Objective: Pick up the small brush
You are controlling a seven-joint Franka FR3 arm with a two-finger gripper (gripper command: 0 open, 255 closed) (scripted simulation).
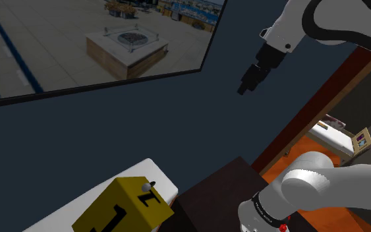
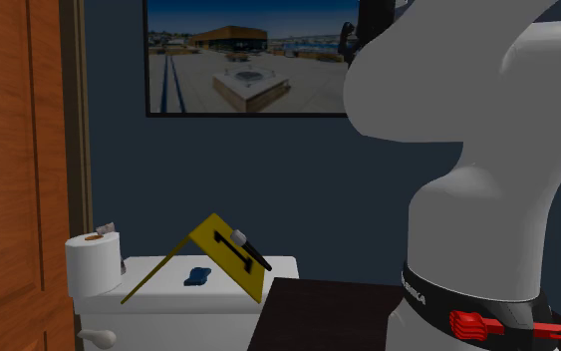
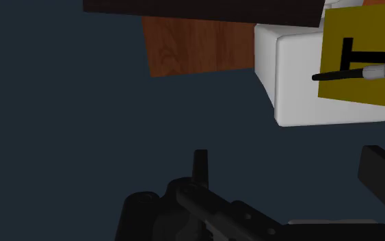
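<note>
Black brush (image 3: 348,74), yellow sign (image 3: 362,92), white tank (image 3: 297,82)

White cistern (image 2: 283,269), yellow sign (image 2: 238,276), blue object (image 2: 198,276)

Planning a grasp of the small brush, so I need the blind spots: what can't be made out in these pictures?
Yellow board: lower part cut off by the shoulder view's bottom edge.
Blue thing by it: too small to identify, second exterior view.
Dark surface: right part hidden behind the arm, second exterior view.
Small brush: bristles too small to see, shoulder view.
</note>
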